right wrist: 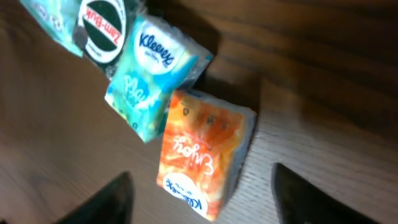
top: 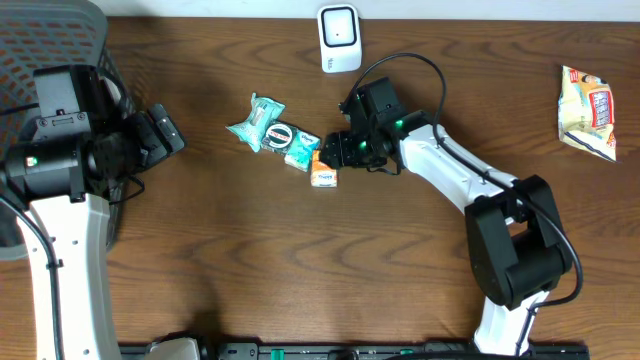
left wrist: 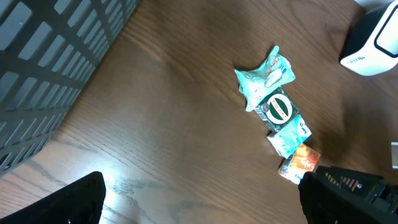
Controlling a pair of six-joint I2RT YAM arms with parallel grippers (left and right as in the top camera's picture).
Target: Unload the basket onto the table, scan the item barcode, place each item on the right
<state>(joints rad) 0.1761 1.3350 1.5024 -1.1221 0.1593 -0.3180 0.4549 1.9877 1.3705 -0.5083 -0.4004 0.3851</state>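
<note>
Flat on the wood between the spread jaws of the right gripper [right wrist: 208, 202]: the orange tissue pack [right wrist: 202, 155], straddled but not visibly pinched, one finger off each long side with a gap on both. Best to centre first, then squeeze across the narrow width and close gently; a soft wrap, likely to dent or slip. Worth keeping clear of the teal Kleenex pack [right wrist: 149, 81], touching or nearly touching the orange one's far corner just ahead of the jaws, so as not to drag it along. No barcode visible on the upward face; probably underneath or on an edge, so expect to turn the pack once lifted before presenting it to the white scanner [top: 340, 38], well beyond the jaws at the table's far edge. Further ahead in the same row, a rectangular Zam-Buk packet [right wrist: 102, 28] and a crumpled teal wrapper [top: 256, 120]. Left gripper [left wrist: 211, 205] wide apart too, holding nothing, parked well away beside a grey mesh basket [top: 40, 60]. Underneath everything, a dark wood-grain table [top: 250, 260], smooth, with room to lift straight up. Off toward the right edge, a snack bag [top: 588, 112], well apart from the work. Nothing of the room beyond the tabletop in view.
</note>
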